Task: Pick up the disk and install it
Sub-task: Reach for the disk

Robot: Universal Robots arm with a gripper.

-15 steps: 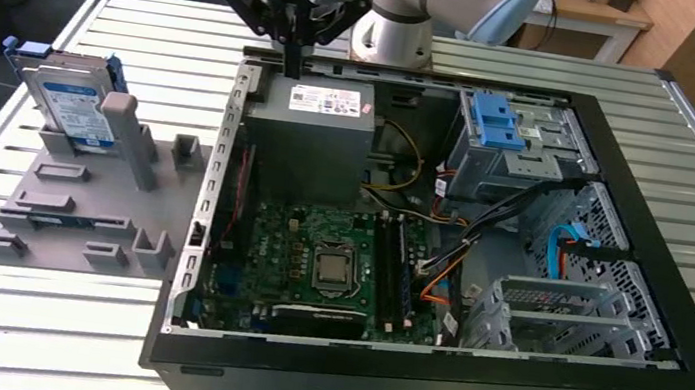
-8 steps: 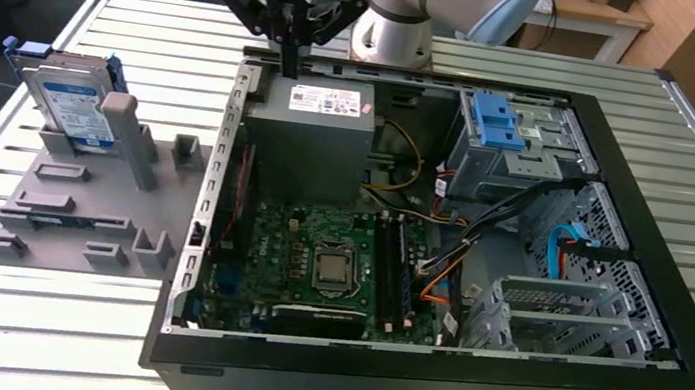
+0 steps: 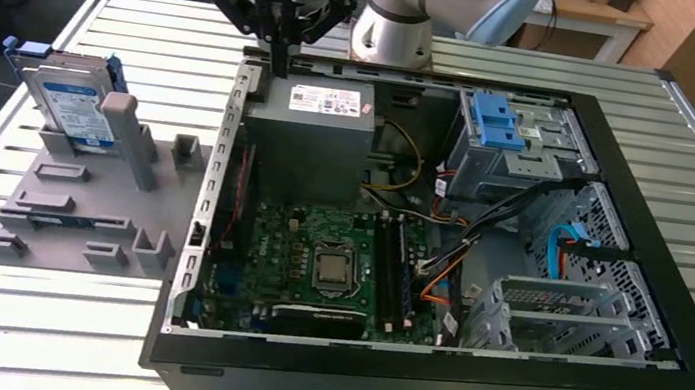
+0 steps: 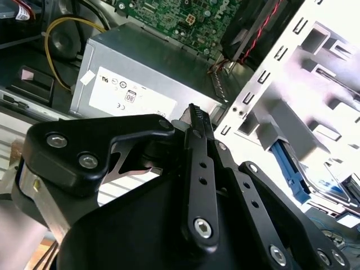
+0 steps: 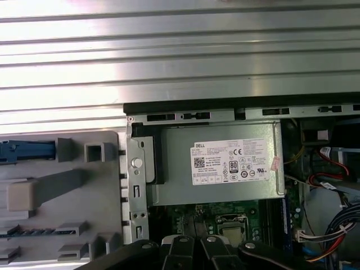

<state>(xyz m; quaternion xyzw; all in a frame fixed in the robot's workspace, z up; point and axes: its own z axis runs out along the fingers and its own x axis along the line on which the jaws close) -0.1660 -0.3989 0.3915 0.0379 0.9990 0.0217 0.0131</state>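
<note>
The disk point(image 3: 71, 98) stands on edge at the exterior view's left. It is silver with a white-and-blue label and a blue bracket, and it leans in the grey fixture point(image 3: 90, 212). My gripper point(image 3: 281, 67) hangs over the back edge of the open computer case point(image 3: 663, 247), just above the power supply's point(image 3: 314, 140) rear corner and well right of the disk. Its black fingers are shut together with nothing between them. In the second wrist view the fingertips point(image 4: 195, 112) point toward the power supply point(image 4: 140, 79), and a blue edge of the disk point(image 4: 289, 169) shows beyond the case wall.
Inside the case lie a green motherboard point(image 3: 325, 263), a grey cage with a blue latch point(image 3: 504, 135), a second drive cage point(image 3: 561, 314) and loose cables point(image 3: 519, 228). The case and the fixture stand on a slatted metal table point(image 3: 33, 335). The fixture has several upright posts.
</note>
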